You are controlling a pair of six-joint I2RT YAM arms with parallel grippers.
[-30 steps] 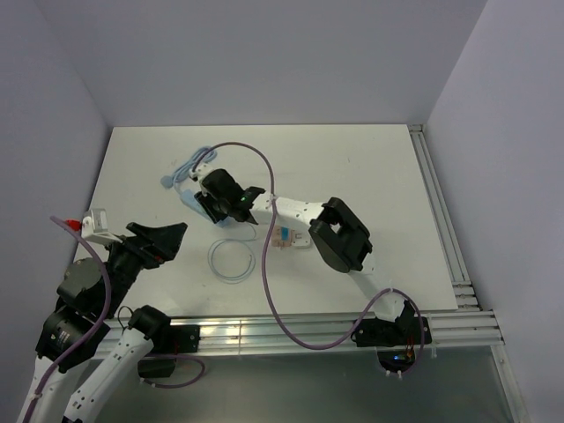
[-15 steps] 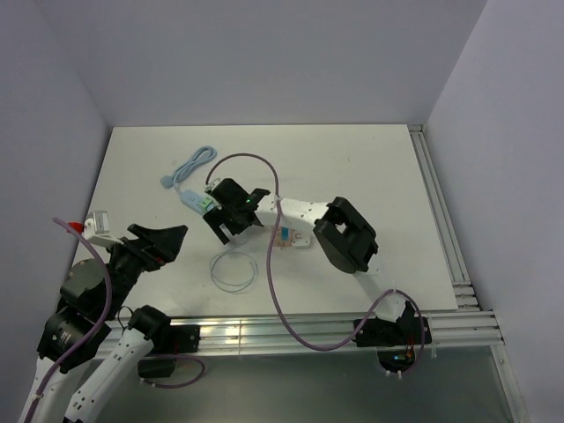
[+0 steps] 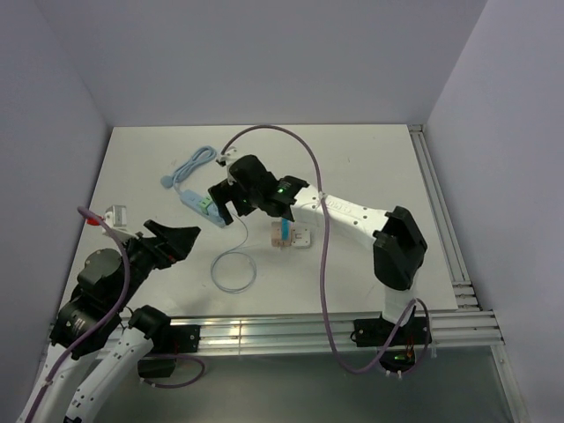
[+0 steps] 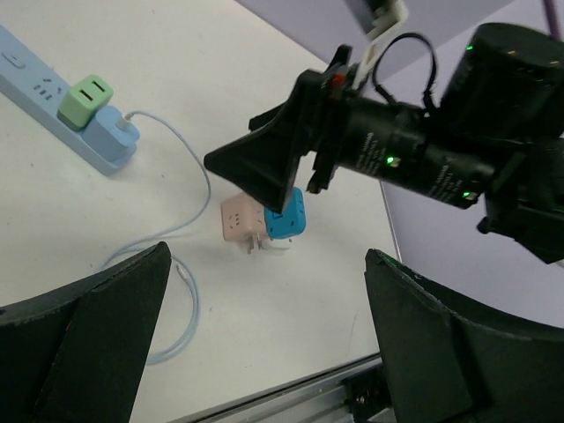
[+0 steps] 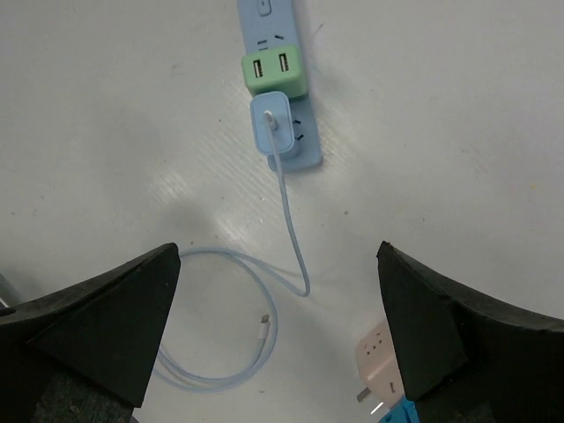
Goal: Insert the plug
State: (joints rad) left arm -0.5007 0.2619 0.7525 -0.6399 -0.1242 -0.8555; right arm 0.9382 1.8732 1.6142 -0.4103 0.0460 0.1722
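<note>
Above the power strip, the right gripper hangs wide open, empty; left gripper likewise open.

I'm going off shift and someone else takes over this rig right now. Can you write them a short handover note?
Right gripper: jaws open, empty, hovering over the power strip.
Left gripper: jaws open, empty, at the near left, touching nothing.
Blue plug sits in the strip beside the green charger; its cable lies loose in a loop.
Pink adapter and blue adapter lie touching each other, apart from the strip, plugged into nothing.
Done: the plug looks inserted.
Left: confirm it is fully seated, then pull both arms back.
</note>
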